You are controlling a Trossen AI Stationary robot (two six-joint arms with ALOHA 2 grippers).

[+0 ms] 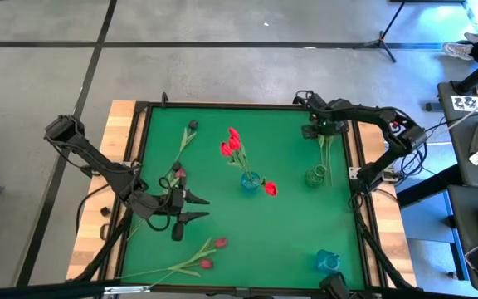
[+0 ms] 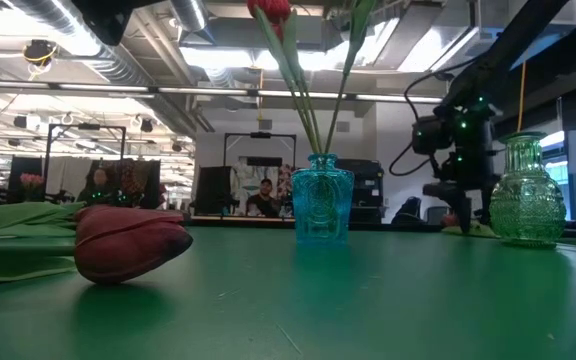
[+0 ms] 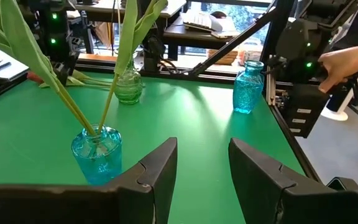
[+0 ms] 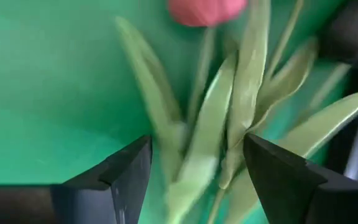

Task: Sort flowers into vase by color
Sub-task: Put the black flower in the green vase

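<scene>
A blue vase (image 1: 250,181) (image 3: 97,152) at mid-table holds bright red tulips (image 1: 231,144). A green vase (image 1: 316,174) (image 2: 526,195) stands right of it. Beside it, a pink tulip with long leaves (image 1: 326,154) (image 4: 207,9) lies on the table. My right gripper (image 1: 324,133) (image 4: 197,146) points down over it, open, with a finger on either side of the leaves (image 4: 210,143). Maroon tulips (image 1: 177,170) and pink ones (image 1: 214,249) lie at the left and near left. My left gripper (image 1: 193,208) (image 3: 201,168) waits open near them. My right gripper comes from above with its open fingers (image 4: 272,168) on either side of the lying tulip's leaves (image 4: 247,124). I cannot tell whether the fingers touch the leaves.
A second blue vase (image 1: 328,261) (image 3: 248,87) stands near the table's near right corner. A tulip head (image 2: 128,242) lies close in front of the low camera. A person's hand (image 3: 347,62) shows beyond the table's near edge. Bare green mat lies between the vases.
</scene>
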